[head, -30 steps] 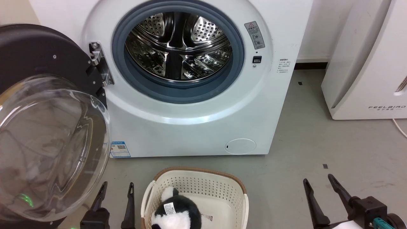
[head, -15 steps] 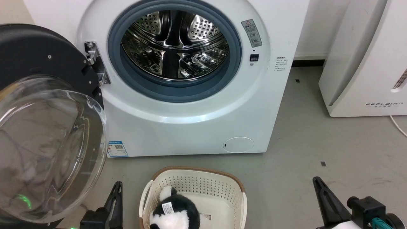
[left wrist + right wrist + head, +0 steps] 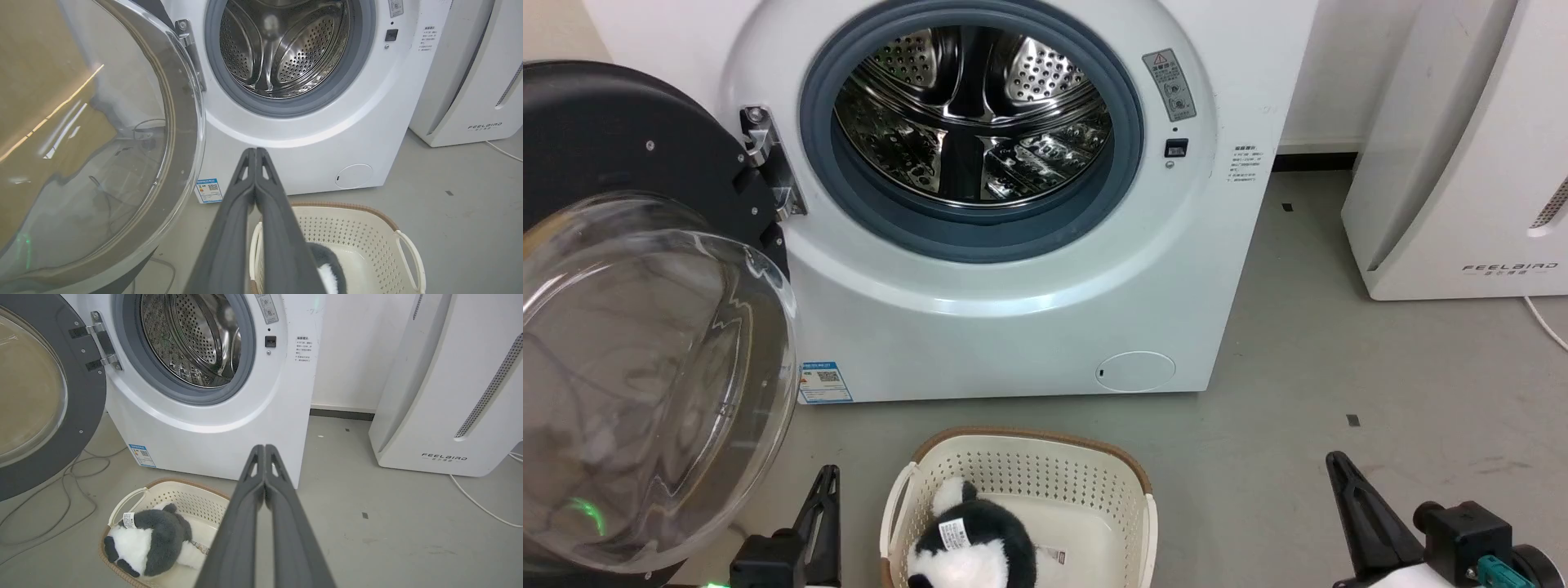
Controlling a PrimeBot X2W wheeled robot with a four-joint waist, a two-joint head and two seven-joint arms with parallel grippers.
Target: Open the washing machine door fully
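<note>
The white washing machine faces me with its steel drum exposed inside the grey gasket. Its door is swung wide out on the left hinge, and the clear glass bowl bulges toward me. My left gripper hangs shut and holding nothing just right of the door's lower edge, apart from it. In the left wrist view the shut gripper points at the machine's front, with the door to its left. Low on the right, my right gripper is shut and holds nothing; its wrist view shows the gripper closed.
A cream perforated basket holding a black-and-white panda plush stands on the floor between my grippers. A white FEELBIRD appliance stands to the right. Cables lie under the door, and a white cord runs by the appliance.
Both grippers have gone from open to shut over the last second. The head view shifted slightly. The door has not moved.
</note>
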